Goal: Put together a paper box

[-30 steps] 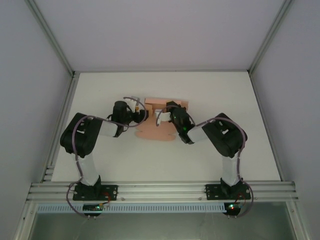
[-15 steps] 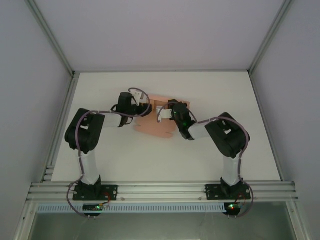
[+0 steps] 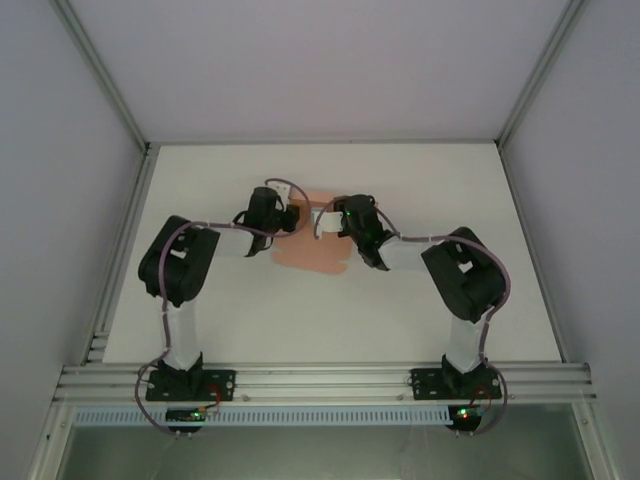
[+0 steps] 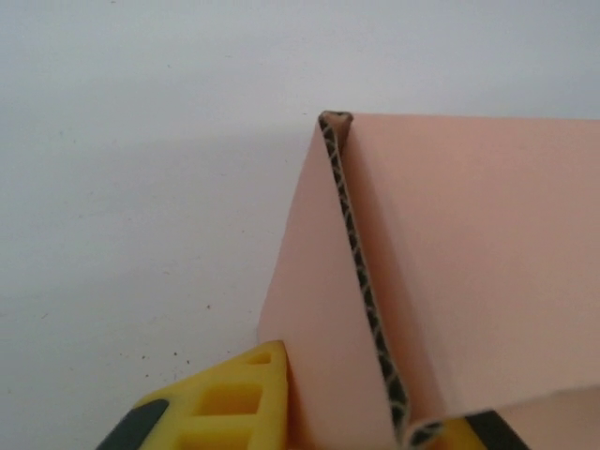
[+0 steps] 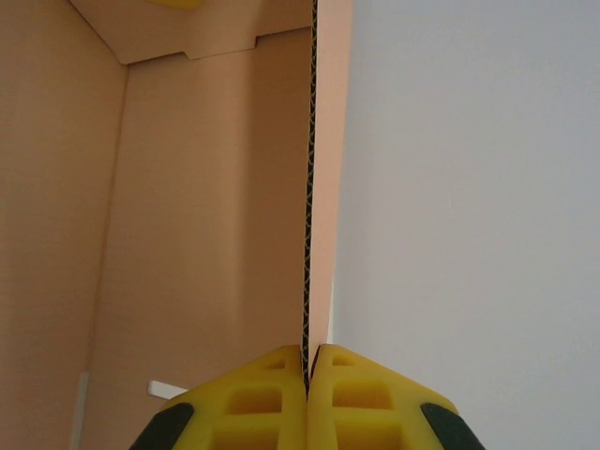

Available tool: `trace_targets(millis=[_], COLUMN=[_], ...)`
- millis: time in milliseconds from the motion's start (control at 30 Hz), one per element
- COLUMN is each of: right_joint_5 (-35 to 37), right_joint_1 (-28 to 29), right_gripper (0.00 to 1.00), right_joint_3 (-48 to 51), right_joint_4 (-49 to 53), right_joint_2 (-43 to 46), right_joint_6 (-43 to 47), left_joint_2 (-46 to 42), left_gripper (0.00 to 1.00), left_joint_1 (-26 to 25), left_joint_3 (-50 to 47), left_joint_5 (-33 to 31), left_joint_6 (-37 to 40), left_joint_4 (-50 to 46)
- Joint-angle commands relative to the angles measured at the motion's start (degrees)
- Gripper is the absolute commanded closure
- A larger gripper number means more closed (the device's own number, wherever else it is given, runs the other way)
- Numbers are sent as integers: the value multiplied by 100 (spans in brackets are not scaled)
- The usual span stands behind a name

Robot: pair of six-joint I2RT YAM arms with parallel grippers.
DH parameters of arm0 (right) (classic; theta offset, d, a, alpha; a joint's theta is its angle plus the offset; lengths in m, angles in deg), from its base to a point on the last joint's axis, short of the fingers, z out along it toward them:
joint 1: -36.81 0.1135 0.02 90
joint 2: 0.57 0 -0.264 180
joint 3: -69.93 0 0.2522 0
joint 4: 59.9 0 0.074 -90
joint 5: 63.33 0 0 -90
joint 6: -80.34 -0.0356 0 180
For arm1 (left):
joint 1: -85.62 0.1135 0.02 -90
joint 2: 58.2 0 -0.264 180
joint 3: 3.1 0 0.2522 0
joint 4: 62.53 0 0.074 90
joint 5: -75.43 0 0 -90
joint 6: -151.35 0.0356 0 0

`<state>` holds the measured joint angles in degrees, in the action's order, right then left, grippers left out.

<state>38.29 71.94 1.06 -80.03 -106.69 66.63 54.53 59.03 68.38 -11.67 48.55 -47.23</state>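
Illumination is bright, even and diffuse, from overhead. The surface (image 3: 330,310) reads white without glare. In the top view, soft, short shadows sit under the left arm (image 3: 180,270) and right arm (image 3: 465,275). In the left wrist view, a faint shadow lies left of the box (image 4: 469,262), and the left pincer (image 4: 361,412) is blurred. The right pincer (image 5: 307,361) is slightly soft.

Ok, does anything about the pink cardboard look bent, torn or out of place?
Only slightly. One wall of the salmon-pink corrugated cardboard box, pinched by the left end effector, bows a little along its cut edge. The wall in the right end effector runs straight. No tears are visible.
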Motion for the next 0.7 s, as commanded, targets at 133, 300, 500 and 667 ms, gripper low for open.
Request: trace_targets(millis=[133,300,500,667], right_joint_5=[-1012,-1171,-1593,-1689], right_joint_1=[147,248,371,476], right_gripper=[100,100,100,100], right_joint_3=[-35,-137,-916,-889], right_joint_4=[2052,2915,4730,4584], right_joint_2=[3,294,461,489], right_joint_6=[-321,-445,-709,-833], left_joint_2=[19,-450,-1323,-1398], left_gripper=[100,100,100,100], left_joint_1=[-284,-464,-526,-536], left_joint_3=[175,29,-514,-475], left_joint_5=[-945,-908,-734,-1020], left_joint_6=[-369,-674,-1043,-1032], left_joint_4=[-1002,-1873,-2413,-2903])
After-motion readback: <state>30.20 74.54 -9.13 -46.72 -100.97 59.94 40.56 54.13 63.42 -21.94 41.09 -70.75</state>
